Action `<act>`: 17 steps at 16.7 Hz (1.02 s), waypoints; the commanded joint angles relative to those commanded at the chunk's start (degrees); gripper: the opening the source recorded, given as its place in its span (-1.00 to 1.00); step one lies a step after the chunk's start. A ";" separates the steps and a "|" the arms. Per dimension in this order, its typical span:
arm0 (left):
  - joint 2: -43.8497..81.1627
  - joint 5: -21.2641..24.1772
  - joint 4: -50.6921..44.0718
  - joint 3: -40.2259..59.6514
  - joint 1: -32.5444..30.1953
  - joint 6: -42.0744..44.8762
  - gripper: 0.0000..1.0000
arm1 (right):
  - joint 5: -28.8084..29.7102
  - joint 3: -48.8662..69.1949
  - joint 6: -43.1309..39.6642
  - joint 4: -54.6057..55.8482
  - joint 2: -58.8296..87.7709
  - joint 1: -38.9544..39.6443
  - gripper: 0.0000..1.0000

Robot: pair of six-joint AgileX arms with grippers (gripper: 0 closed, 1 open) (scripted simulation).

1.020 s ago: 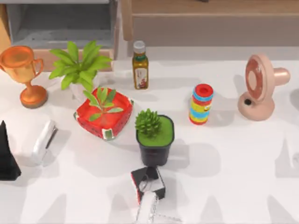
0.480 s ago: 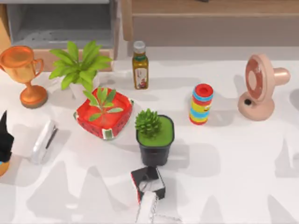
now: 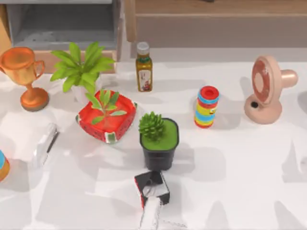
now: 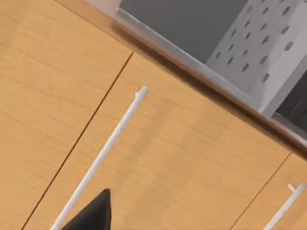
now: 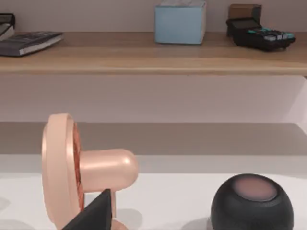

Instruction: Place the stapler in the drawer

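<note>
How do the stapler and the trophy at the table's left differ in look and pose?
The stapler is white and elongated with a dark underside; the trophy is orange, with a cup, handles and a round base. The stapler lies flat and slanted on the table; the trophy stands upright. The stapler sits nearer the front edge, the trophy farther back by the drawer. Both are untouched.

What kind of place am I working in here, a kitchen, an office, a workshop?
Probably a rendered home-office desk: a stapler on the white table, a calculator and book on a wooden shelf, plus a desk fan.
</note>
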 joint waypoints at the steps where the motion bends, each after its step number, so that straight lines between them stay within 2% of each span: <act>1: 4.33 1.35 3.35 3.29 0.29 3.49 1.00 | 0.00 0.00 0.00 0.00 0.00 0.00 1.00; 4: 16.15 4.30 12.15 12.32 0.59 12.91 1.00 | 0.00 0.00 0.00 0.00 0.00 0.00 1.00; 7: 26.37 5.12 18.44 19.32 0.82 20.59 1.00 | 0.00 0.00 0.00 0.00 0.00 0.00 1.00; 13: 42.42 1.00 22.75 25.52 3.22 29.77 1.00 | 0.00 0.00 0.00 0.00 0.00 0.00 1.00; 17: 46.73 -1.44 23.05 26.48 4.67 32.00 1.00 | 0.00 0.00 0.00 0.00 0.00 0.00 1.00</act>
